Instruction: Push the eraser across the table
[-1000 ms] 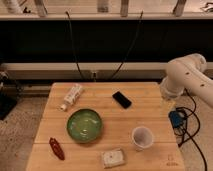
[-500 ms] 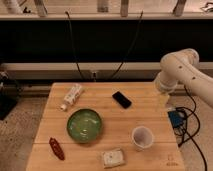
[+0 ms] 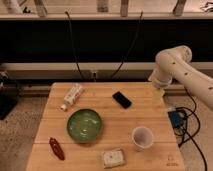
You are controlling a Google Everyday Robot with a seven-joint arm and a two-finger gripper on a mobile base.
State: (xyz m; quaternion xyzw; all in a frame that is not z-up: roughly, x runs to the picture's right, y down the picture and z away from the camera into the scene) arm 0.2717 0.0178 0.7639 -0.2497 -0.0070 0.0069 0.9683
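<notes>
arm (image 3: 172, 62) drew nearer; claw (image 3: 159, 92) by far right corner of pale plank table (image 3: 145, 107).

From where I stand, the gripper (image 3: 159, 91) hangs at the far right corner of the table (image 3: 150, 114), under the arm (image 3: 175, 65) that reaches in from the right. The eraser (image 3: 121, 99) lies nearest it, to its left and slightly nearer the front. Farther left of the gripper, toward the far left corner, a bottle (image 3: 72, 96) lies on its side. The bowl (image 3: 85, 125) sits in front of the bottle, well apart from the gripper. A cup (image 3: 142, 137) stands in front of the gripper, near the front right corner. Left of the cup, a block (image 3: 113, 158) lies at the front edge. A chili-like piece (image 3: 56, 148) lies front left, farthest from the gripper. On the floor beside the table's right edge, in front of the gripper, sits a small box (image 3: 176, 120).
</notes>
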